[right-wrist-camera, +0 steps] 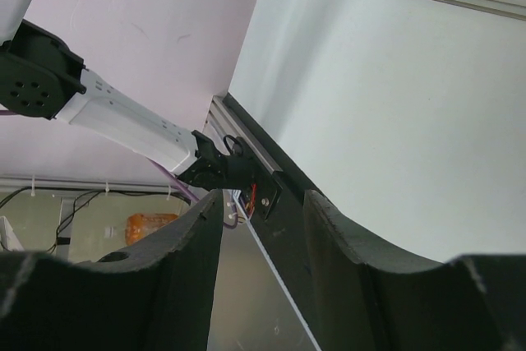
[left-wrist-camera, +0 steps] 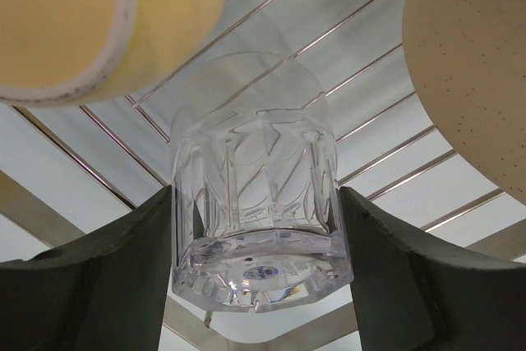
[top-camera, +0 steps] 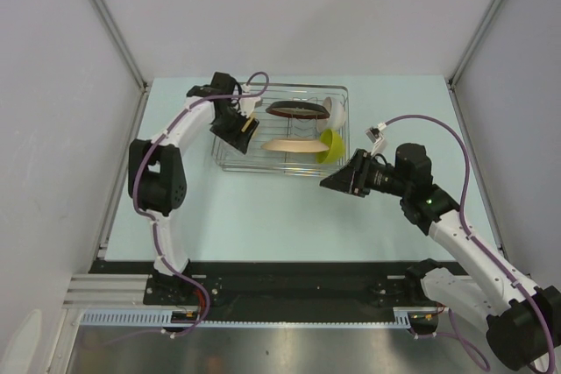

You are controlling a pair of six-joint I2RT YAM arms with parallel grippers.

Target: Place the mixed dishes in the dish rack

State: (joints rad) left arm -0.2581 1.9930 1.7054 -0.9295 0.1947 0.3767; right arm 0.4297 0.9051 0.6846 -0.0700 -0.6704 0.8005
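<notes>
The glass [left-wrist-camera: 251, 162] is inside the rack [top-camera: 230, 153], at its left end, with the rack's floor wires running behind it. Its thick base, which has a small sticker on it, faces the left wrist camera. Its mouth points away, down toward the wires, so its long axis runs straight out from the wrist. I cannot tell whether the mouth touches the wires.

The left gripper [left-wrist-camera: 256, 196] grips the glass, one dark finger [left-wrist-camera: 123, 269] pressed against each side of it. The yellow mug [left-wrist-camera: 99, 14] is just beside the glass on one side. On the other side is the speckled beige plate [left-wrist-camera: 477, 63].

From above, that plate stands on edge along the rack's near side. The red-rimmed plate [top-camera: 294, 111] stands on edge behind it, and both run left to right. The green bowl [top-camera: 331, 146] and the white bowl [top-camera: 333, 109] sit at the rack's right end.

The right gripper [right-wrist-camera: 263, 203] hangs over the table [top-camera: 263, 216], near the rack's near right corner. There is a narrow gap between its fingers and nothing in it.
</notes>
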